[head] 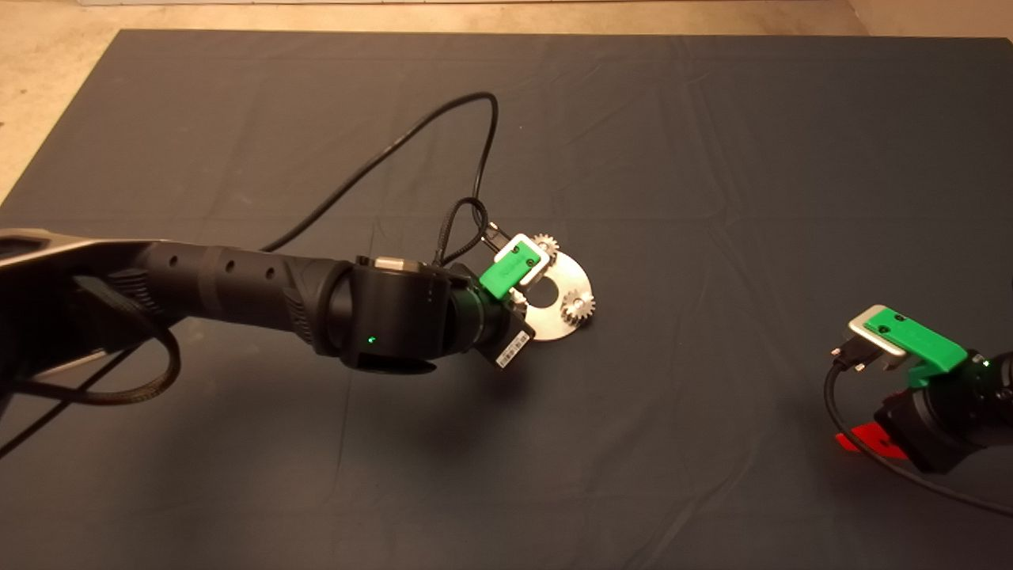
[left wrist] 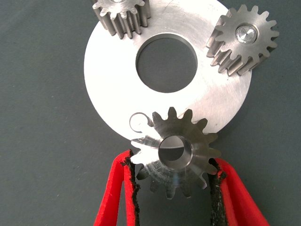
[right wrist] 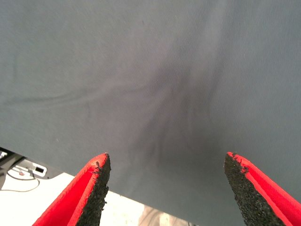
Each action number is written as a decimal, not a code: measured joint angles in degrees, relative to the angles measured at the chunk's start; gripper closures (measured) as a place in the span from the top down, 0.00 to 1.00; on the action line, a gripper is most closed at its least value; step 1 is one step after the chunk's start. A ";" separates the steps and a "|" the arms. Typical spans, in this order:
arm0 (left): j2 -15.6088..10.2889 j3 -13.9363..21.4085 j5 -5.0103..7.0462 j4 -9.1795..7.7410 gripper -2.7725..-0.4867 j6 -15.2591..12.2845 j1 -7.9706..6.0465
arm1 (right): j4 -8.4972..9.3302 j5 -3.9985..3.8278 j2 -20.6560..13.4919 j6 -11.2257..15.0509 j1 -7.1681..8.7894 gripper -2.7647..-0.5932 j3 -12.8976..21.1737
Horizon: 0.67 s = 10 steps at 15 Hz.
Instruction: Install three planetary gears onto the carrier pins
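Observation:
The silver carrier disc point(left wrist: 113, 75) lies on the dark mat, also in the head view point(head: 571, 273). Two planetary gears point(left wrist: 244, 40) point(left wrist: 121, 14) sit on their pins, and show in the head view point(head: 578, 305) point(head: 544, 244). My left gripper point(left wrist: 173, 165) is shut on the third gear point(left wrist: 176, 150). It holds the gear tilted over the disc's near edge, just beside the free pin point(left wrist: 138, 122), with its bore off the pin. In the head view the left gripper point(head: 518, 305) hangs over the disc's left side and hides this gear. My right gripper point(right wrist: 167, 176) is open and empty.
The right gripper point(head: 910, 340) is parked at the mat's lower right edge. A black cable point(head: 411, 134) loops from the left wrist over the mat behind the disc. Beige floor point(head: 47, 87) borders the mat at the far left.

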 joint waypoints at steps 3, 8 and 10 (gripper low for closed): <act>0.04 -1.22 0.01 0.12 0.07 0.18 -0.06 | 0.00 -0.02 -0.02 0.00 -0.02 0.55 0.00; 0.18 -2.47 0.00 0.11 0.07 1.04 -0.06 | 0.00 -0.02 -0.02 0.00 -0.02 0.55 0.00; 0.18 -2.93 -0.59 0.15 0.07 1.05 -0.08 | 0.00 -0.04 -0.02 0.00 -0.02 0.55 0.00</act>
